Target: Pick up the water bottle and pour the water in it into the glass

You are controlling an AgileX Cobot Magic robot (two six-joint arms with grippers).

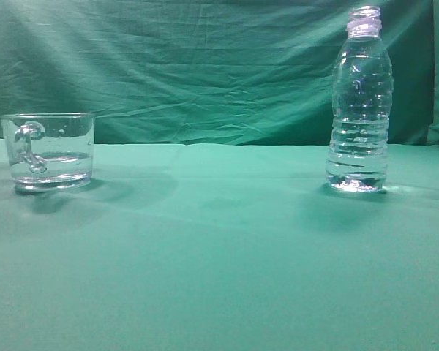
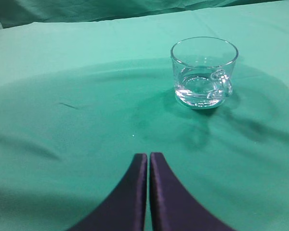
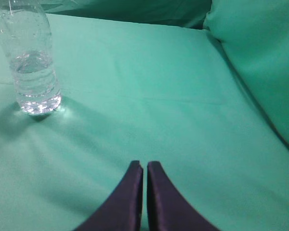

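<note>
The water bottle (image 1: 359, 102), tall, clear and uncapped, stands upright on the green cloth at the right and holds clear water (image 1: 357, 157) in its lower part. It also shows at the upper left of the right wrist view (image 3: 32, 62). The glass (image 1: 50, 150), a short clear mug with a curved handle, stands at the left with a little water in it; it also shows in the left wrist view (image 2: 203, 72). My left gripper (image 2: 148, 155) is shut and empty, well short of the glass. My right gripper (image 3: 145, 164) is shut and empty, apart from the bottle. Neither gripper shows in the exterior view.
A green cloth (image 1: 219, 248) covers the table and hangs as a backdrop (image 1: 205, 66) behind. A raised fold of green cloth (image 3: 260, 62) stands at the right of the right wrist view.
</note>
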